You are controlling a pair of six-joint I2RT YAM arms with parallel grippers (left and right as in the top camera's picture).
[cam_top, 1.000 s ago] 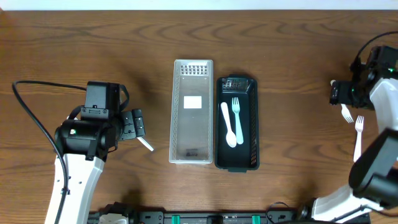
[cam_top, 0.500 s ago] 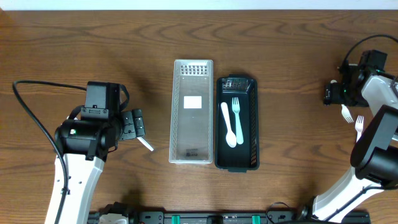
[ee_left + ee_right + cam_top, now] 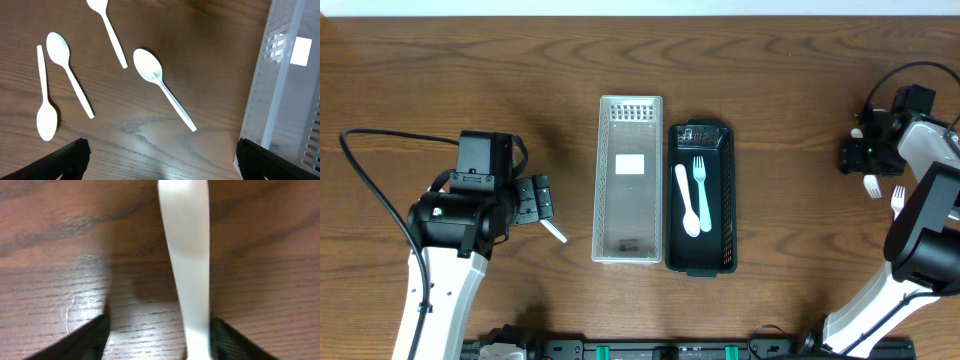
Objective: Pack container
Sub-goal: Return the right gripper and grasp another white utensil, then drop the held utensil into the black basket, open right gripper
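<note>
My left fingers (image 3: 67, 160) stand wide apart and hold nothing; they hang over the wooden surface (image 3: 790, 80) on its left side. Below them, in the left wrist view, four white spoons lie loose. One long spoon (image 3: 70, 75) lies slantwise, and a second spoon (image 3: 46, 120) lies just beside it with its bowl toward me. A third spoon (image 3: 112, 37) runs off the top edge, and a fourth spoon (image 3: 162, 90) lies nearest the clear tray (image 3: 287, 85), apart from it.

From overhead, the clear tray sits in the middle of the surface with its long side touching the black container (image 3: 722, 215). The container lies to the tray's right, and inside it a white spoon (image 3: 686, 205) and a white fork (image 3: 701, 190) lie side by side, lengthwise.

My right fingers (image 3: 82, 340) are low at the far right of the surface and parted, one on each side of a white handle (image 3: 187, 280). A strip of bare wood shows between the handle and one finger; the other finger is very close to it, and I cannot tell whether it touches. Overhead, that handle belongs to a loose fork (image 3: 871, 186) on the wood just below the fingers. Another fork (image 3: 898, 198) lies near it, partly hidden by my right arm (image 3: 920, 230).
</note>
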